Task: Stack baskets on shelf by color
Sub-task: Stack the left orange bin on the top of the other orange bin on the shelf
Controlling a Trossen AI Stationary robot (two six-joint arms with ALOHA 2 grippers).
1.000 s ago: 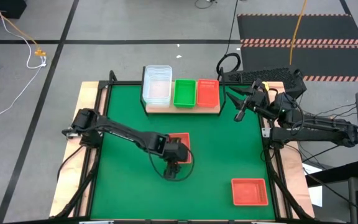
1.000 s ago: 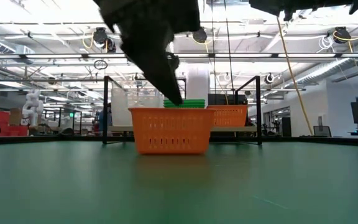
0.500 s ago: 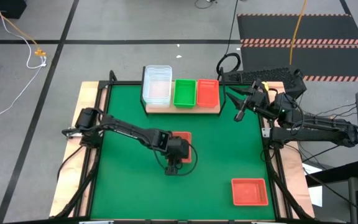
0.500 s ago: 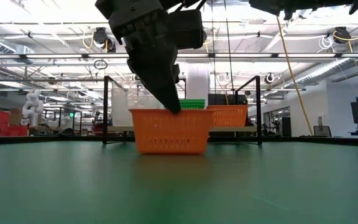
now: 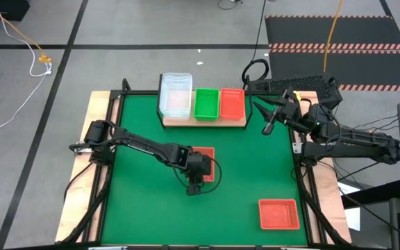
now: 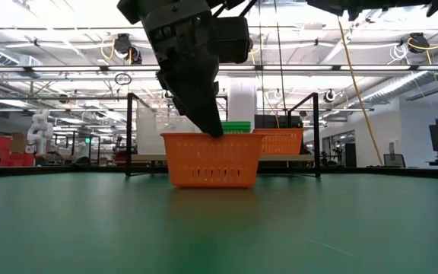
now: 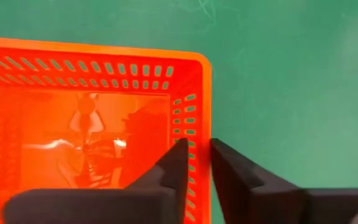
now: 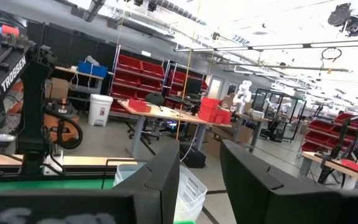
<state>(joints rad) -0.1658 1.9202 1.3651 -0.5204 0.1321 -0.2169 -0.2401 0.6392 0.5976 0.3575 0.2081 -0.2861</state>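
Observation:
A red-orange basket stands on the green mat near the table's middle, and my left gripper is shut on its near wall; the left wrist view shows the same basket and gripper. A second red-orange basket rests on the mat at the near right. On the shelf at the far edge stand clear baskets, green ones and a red-orange one. My right gripper hangs open above the far right of the mat. My left gripper has the wall on the basket's near side, a little way from a corner. One finger is inside the basket and the other finger outside. The fingers come from above, pointing down. The basket sits level, its bottom on the mat.
The shelf's black frame posts rise at the far edge. The mat between the held basket and the shelf lies bare. A keyboard sits beyond the table's near right corner.
My left gripper has shifted a little toward the table's right and far edges, onto the basket's near wall. The basket stays on the mat.

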